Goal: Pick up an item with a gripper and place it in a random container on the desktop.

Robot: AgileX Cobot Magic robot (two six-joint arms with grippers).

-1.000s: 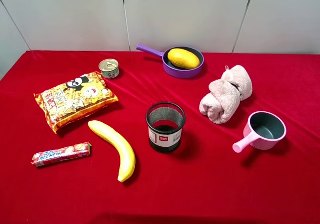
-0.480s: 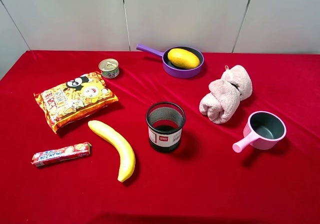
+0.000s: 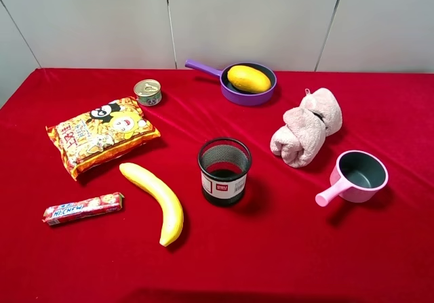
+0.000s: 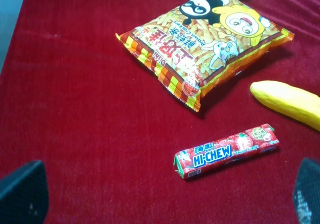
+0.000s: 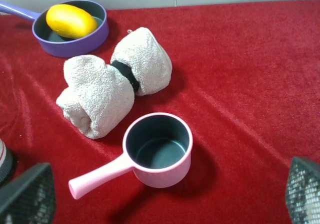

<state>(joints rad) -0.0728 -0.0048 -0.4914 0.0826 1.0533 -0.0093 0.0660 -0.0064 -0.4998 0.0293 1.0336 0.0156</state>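
The mango (image 3: 249, 78) lies inside the purple saucepan (image 3: 239, 94) at the far middle of the red tabletop (image 3: 305, 249). Near left, a candy bar (image 4: 226, 150) reads "HI-CHEW". Both grippers' jaws stand apart over the tabletop: left gripper (image 4: 165, 196), right gripper (image 5: 165, 196).

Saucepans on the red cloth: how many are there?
2. The purple saucepan sits at the back centre, with the mango inside it. The pink saucepan stands empty front right, near the rolled towel.

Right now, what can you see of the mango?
The mango is a smooth, oval, yellow-orange fruit lying on its side inside the purple saucepan, at the far edge of the red desktop. It fills most of the pan's grey interior. Nothing else touches it, and neither gripper is near it.
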